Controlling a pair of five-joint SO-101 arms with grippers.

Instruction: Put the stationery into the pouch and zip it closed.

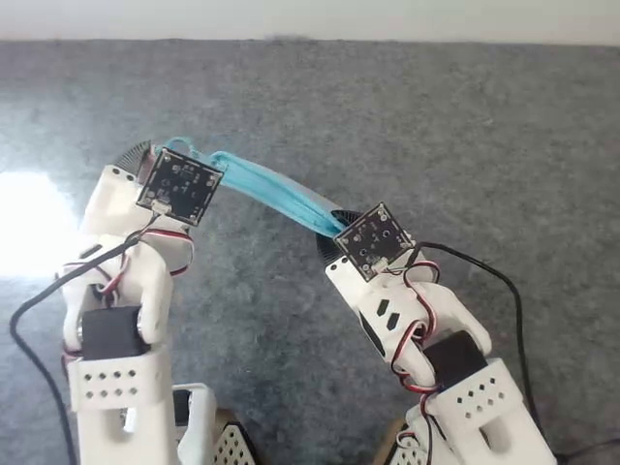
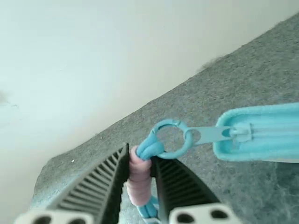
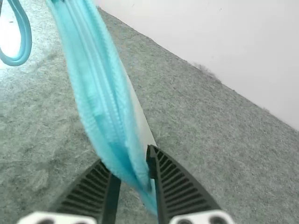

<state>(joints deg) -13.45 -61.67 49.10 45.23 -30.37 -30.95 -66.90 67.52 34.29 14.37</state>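
The left jaws are clamped together on a pink tag (image 2: 139, 179), which a blue cord (image 2: 148, 150) joins to the ring pull (image 2: 170, 139). The ring sits just beyond the tips of these jaws and links to the zip slider (image 2: 236, 132) at the nearer end of the pouch (image 1: 262, 184). The pouch is light blue and stretched between the two sets of jaws, over the grey tabletop (image 1: 436, 126). The right jaws are clamped on the pouch's opposite end, its edge pinched between them.
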